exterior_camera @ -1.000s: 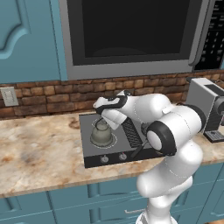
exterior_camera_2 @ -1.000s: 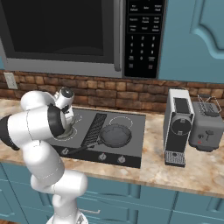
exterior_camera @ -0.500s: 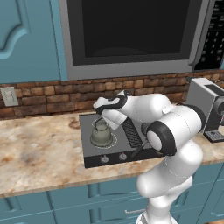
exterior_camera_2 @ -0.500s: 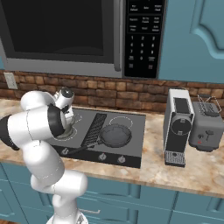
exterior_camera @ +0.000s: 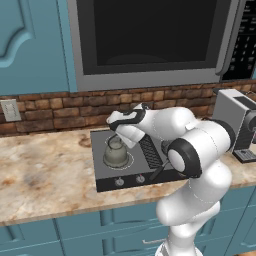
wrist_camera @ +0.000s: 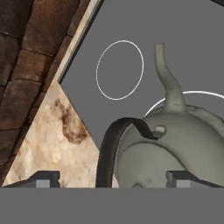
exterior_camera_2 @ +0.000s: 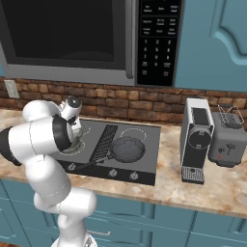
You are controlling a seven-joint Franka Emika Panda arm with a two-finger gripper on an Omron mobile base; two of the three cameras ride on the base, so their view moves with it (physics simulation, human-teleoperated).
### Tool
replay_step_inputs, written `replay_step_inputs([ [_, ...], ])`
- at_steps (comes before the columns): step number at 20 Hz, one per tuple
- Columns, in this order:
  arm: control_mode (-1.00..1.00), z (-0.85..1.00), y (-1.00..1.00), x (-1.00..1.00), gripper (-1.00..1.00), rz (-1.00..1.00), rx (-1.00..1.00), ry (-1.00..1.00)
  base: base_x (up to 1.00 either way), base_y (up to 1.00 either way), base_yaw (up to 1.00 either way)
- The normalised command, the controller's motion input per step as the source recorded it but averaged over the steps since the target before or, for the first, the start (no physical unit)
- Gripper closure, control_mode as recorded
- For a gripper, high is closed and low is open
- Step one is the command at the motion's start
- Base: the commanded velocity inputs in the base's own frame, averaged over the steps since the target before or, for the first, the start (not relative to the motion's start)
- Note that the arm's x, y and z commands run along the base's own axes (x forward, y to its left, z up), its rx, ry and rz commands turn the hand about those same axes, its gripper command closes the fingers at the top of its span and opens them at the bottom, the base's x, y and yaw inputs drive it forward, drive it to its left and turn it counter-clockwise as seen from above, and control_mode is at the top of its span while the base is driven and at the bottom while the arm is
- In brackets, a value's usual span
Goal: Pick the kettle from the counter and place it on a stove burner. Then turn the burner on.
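Beneath my hand, the small squat grey-green metal kettle [wrist_camera: 175, 144] has a dull, faintly mottled matt skin; its thin arched handle [wrist_camera: 114, 144] is dark and smooth. The dark grey glass cooktop [exterior_camera: 102, 172] looks flat and satin, marked with a thin solid white ring [wrist_camera: 120, 70]. The beige-tan marbled stone counter [exterior_camera: 40, 175] appears polished, brown-veined. The brick backsplash [wrist_camera: 26, 52] is rough.

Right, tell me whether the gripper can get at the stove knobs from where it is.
Probably yes: the gripper hangs just above the kettle, and the knobs sit uncovered on the cooktop's front edge.
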Motion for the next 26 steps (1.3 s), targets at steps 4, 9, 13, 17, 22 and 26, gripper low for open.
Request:
replay_step_inputs([
  [4,-1.00,0.37,0.01,0.00,-1.00,0.00,0.00,-0.06,0.00,0.00,0.00],
  [9,-1.00,0.27,0.00,-0.03,-1.00,0.00,0.00,-0.07,0.00,0.00,0.00],
  [13,-1.00,0.00,0.00,0.00,-1.00,0.00,0.00,-0.01,0.00,0.00,0.00],
  [17,-1.00,0.52,0.00,-0.14,-1.00,0.00,0.00,-0.27,0.00,0.00,0.00],
  [22,-1.00,0.50,0.00,-0.35,-1.00,0.00,-0.03,-0.25,0.00,0.00,0.00],
  [26,-1.00,0.10,0.00,-0.97,-1.00,0.07,-0.17,-0.27,0.00,0.00,0.00],
])
